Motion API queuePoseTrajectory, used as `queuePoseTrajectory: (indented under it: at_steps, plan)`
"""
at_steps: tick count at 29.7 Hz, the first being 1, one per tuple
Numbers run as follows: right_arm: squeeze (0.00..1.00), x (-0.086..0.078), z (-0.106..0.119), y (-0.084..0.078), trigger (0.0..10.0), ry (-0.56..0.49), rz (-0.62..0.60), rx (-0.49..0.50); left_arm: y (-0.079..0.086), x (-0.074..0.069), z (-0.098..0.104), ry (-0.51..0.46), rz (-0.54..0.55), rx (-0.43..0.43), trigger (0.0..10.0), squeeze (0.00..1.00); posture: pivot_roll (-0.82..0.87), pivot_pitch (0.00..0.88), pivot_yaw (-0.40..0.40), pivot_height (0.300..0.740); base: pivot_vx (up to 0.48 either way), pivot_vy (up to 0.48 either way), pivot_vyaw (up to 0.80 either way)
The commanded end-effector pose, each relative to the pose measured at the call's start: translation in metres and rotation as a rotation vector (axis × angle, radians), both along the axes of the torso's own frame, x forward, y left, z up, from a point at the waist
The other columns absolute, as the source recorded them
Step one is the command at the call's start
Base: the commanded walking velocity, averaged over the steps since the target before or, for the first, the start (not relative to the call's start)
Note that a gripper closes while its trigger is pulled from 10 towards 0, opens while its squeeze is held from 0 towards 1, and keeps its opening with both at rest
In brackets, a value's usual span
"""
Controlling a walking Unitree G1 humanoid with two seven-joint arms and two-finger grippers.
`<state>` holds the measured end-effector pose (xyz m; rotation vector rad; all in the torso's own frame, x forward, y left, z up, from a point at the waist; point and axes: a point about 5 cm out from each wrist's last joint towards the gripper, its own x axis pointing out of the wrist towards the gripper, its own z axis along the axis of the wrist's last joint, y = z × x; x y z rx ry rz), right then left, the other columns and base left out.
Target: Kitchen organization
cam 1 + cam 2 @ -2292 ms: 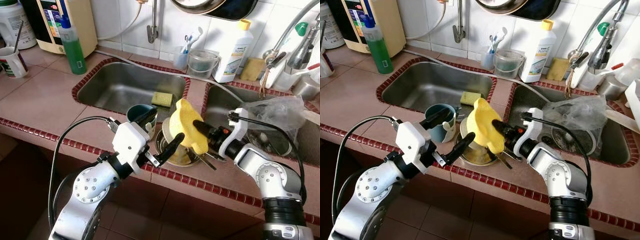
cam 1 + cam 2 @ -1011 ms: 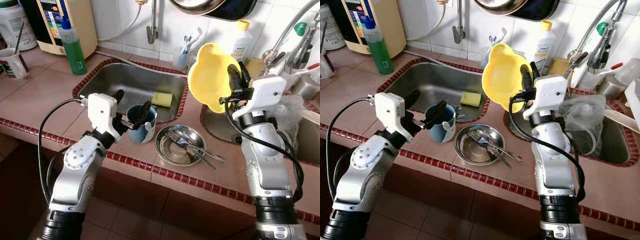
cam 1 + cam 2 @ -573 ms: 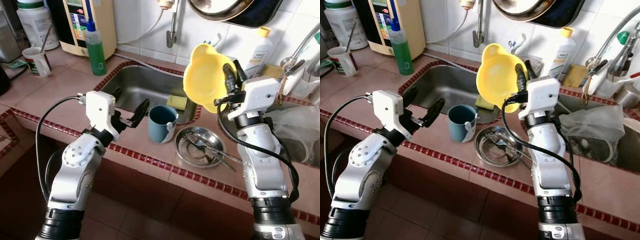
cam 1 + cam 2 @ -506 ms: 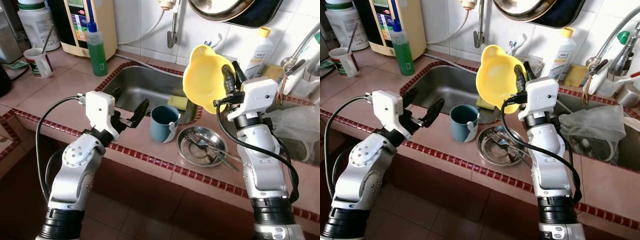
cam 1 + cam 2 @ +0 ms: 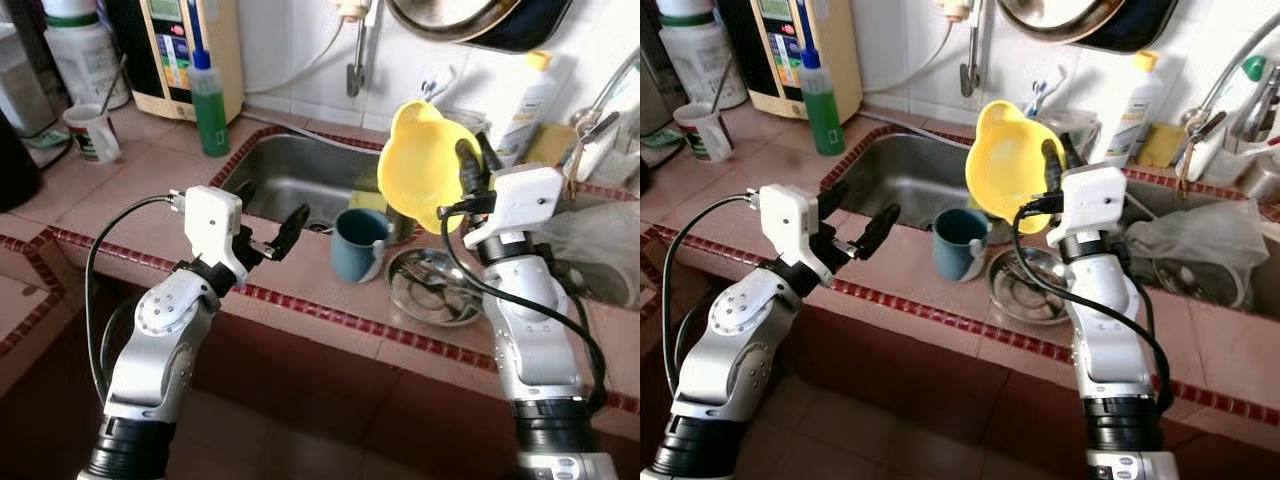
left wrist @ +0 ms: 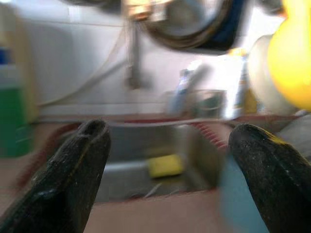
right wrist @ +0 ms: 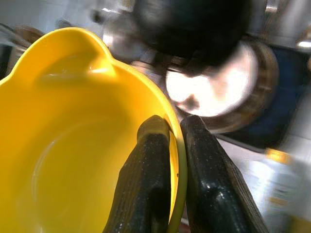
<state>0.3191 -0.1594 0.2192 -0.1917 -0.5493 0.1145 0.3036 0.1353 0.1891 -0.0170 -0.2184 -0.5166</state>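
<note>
My right gripper [image 5: 470, 158] is shut on the rim of a yellow bowl [image 5: 420, 168], held up on its side above the counter. In the right wrist view the two fingers [image 7: 150, 160] pinch the yellow bowl [image 7: 73, 155] rim. Below it stand a teal mug [image 5: 357, 243] and a steel dish [image 5: 436, 288] with cutlery in it, on the tiled counter in front of the sinks. My left gripper [image 5: 270, 215] is open over the counter's front edge, left of the mug, holding nothing. Its open fingers [image 6: 73, 174] frame the sink in the left wrist view.
The left sink [image 5: 300, 170] holds a yellow sponge [image 6: 165, 166]. A green soap bottle [image 5: 208, 105], a water filter unit [image 5: 190, 50] and a white cup [image 5: 92, 132] stand at the back left. A clear plastic bag [image 5: 1200, 240] lies over the right sink; a white bottle [image 5: 1140, 95] stands by the taps.
The camera has shifted, so the scene sits further right. The right gripper holds the yellow bowl in about the same raised pose. The left gripper stays open left of the mug.
</note>
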Motion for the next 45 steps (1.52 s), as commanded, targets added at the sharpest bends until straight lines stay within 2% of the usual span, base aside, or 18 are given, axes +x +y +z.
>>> queuePoseTrajectory:
  at_steps: [1, 8, 14, 22, 24, 26, 30, 38, 41, 45]
  plan:
    - [0.00, -0.001, 0.005, 0.002, 10.0, -0.031, 0.004, -0.011, -0.002, 0.000, 0.002, 0.001, -0.009, -0.012, 10.0, 0.00, -0.03, 0.019, -0.021, 0.740, 0.000, 0.000, 0.00]
    - [0.00, 0.000, 0.005, 0.002, 10.0, -0.032, 0.000, -0.014, -0.004, -0.001, 0.006, -0.003, -0.029, -0.044, 10.0, 0.00, -0.03, 0.020, -0.017, 0.740, 0.000, 0.000, 0.00]
    - [0.00, 0.000, 0.004, 0.002, 10.0, -0.029, -0.004, -0.016, -0.005, -0.002, 0.008, -0.040, -0.065, 0.018, 10.0, 0.00, -0.03, 0.022, -0.015, 0.740, 0.066, 0.000, 0.00]
    - [0.00, 0.000, 0.004, 0.001, 10.0, -0.035, -0.021, -0.020, -0.005, -0.002, 0.009, -0.055, -0.072, 0.030, 10.0, 0.00, -0.03, 0.020, -0.012, 0.740, 0.454, 0.000, 0.00]
    - [0.00, 0.001, 0.003, -0.012, 10.0, -0.027, -0.136, -0.001, -0.005, -0.002, 0.009, -0.056, -0.073, 0.035, 10.0, 0.00, -0.03, 0.021, -0.010, 0.740, 0.480, 0.000, 0.00]
    - [0.00, 0.002, 0.002, -0.016, 10.0, -0.024, -0.169, 0.007, -0.005, -0.002, 0.010, -0.057, -0.073, 0.036, 10.0, 0.00, -0.03, 0.021, -0.010, 0.740, 0.480, 0.000, 0.00]
    - [0.00, 0.002, 0.000, -0.039, 10.0, -0.008, -0.307, 0.058, -0.005, -0.002, 0.008, -0.055, -0.079, 0.040, 10.0, 0.00, -0.04, 0.026, -0.005, 0.740, 0.480, 0.000, 0.00]
    - [0.00, 0.001, 0.000, -0.044, 10.0, -0.002, -0.330, 0.060, -0.008, -0.002, 0.008, -0.055, -0.084, 0.036, 10.0, 0.00, -0.05, 0.029, -0.001, 0.740, 0.423, 0.000, 0.00]
    - [0.00, 0.000, -0.001, -0.044, 10.0, 0.002, -0.333, 0.059, -0.009, -0.002, 0.008, -0.047, -0.094, 0.003, 10.0, 0.00, -0.05, 0.030, 0.000, 0.740, 0.000, 0.000, 0.00]
    - [0.00, 0.000, -0.003, -0.042, 10.0, 0.009, -0.328, 0.060, -0.008, -0.003, 0.009, -0.047, -0.092, 0.000, 10.0, 0.00, -0.05, 0.035, 0.002, 0.740, 0.000, 0.000, 0.00]
